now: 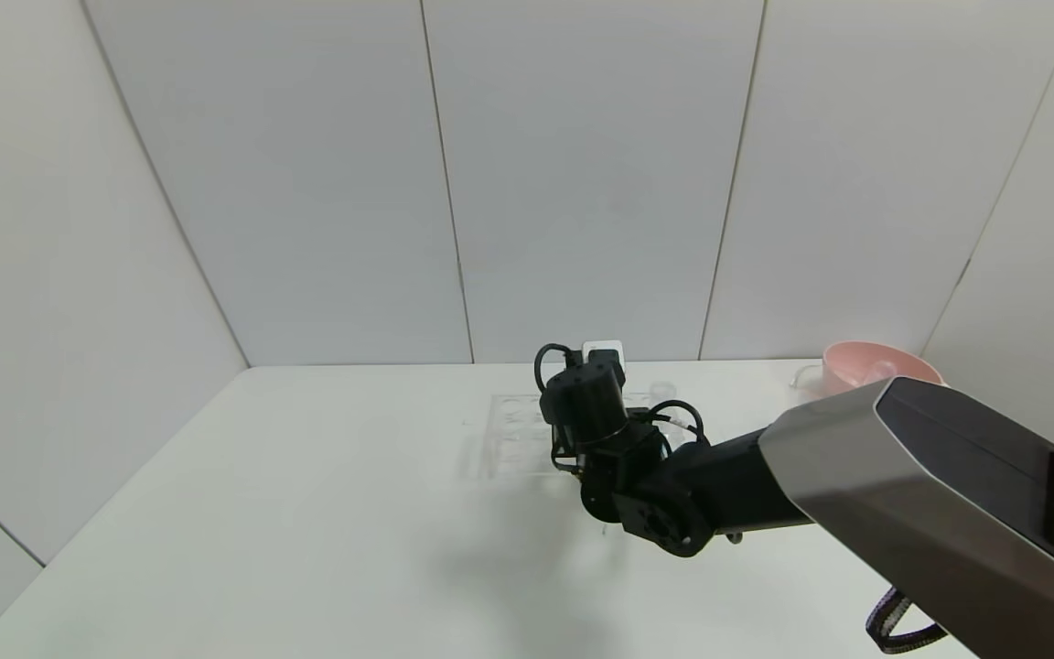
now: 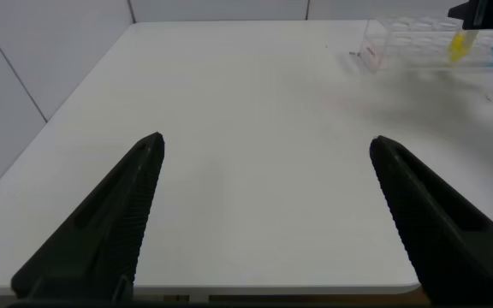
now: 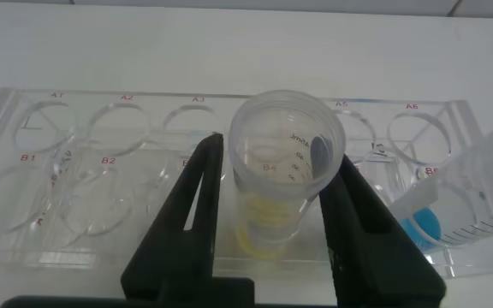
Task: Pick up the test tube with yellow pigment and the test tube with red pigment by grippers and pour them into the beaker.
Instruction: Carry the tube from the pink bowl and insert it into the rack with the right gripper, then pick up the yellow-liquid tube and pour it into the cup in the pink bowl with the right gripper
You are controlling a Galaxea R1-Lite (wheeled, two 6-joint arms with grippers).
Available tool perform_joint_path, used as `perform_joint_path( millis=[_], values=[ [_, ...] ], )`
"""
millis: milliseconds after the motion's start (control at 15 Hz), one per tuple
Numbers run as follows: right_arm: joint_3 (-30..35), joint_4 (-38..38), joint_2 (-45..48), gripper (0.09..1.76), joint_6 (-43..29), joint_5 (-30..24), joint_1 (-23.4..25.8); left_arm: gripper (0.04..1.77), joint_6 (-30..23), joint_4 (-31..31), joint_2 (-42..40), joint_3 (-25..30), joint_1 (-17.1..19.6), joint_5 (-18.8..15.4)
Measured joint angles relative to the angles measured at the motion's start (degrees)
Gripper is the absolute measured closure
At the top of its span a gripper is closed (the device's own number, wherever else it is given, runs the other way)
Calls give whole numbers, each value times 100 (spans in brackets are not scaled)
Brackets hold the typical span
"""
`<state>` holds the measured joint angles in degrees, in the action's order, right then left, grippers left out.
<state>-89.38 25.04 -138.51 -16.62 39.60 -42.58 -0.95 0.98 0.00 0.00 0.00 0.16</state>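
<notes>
While upright in its clear rack (image 3: 24,214), yellow-pigment tube (image 3: 282,171) clenched by right claw (image 3: 272,205); left claw (image 2: 268,214) released

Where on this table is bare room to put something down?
The white table is bare on the robot's left, up to the clear tube rack. It is crowded around the rack, where the right gripper grips the yellow-pigment tube, and by the pink bowl.

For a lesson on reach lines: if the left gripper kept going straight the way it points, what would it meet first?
Probably nothing near: the open left gripper faces bare white table. The clear plastic tube rack stands far off, aside of its line.
</notes>
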Motion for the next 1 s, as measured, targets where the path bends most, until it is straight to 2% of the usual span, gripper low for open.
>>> perform_joint_path(
  millis=[67, 1000],
  values=[
    [11, -5, 6, 133, 0, 9, -9, 9, 0, 0, 0, 0, 0, 0],
    [5, -55, 245, 132, 187, 4, -39, 9, 2, 0, 0, 0, 0, -2]
  ],
)
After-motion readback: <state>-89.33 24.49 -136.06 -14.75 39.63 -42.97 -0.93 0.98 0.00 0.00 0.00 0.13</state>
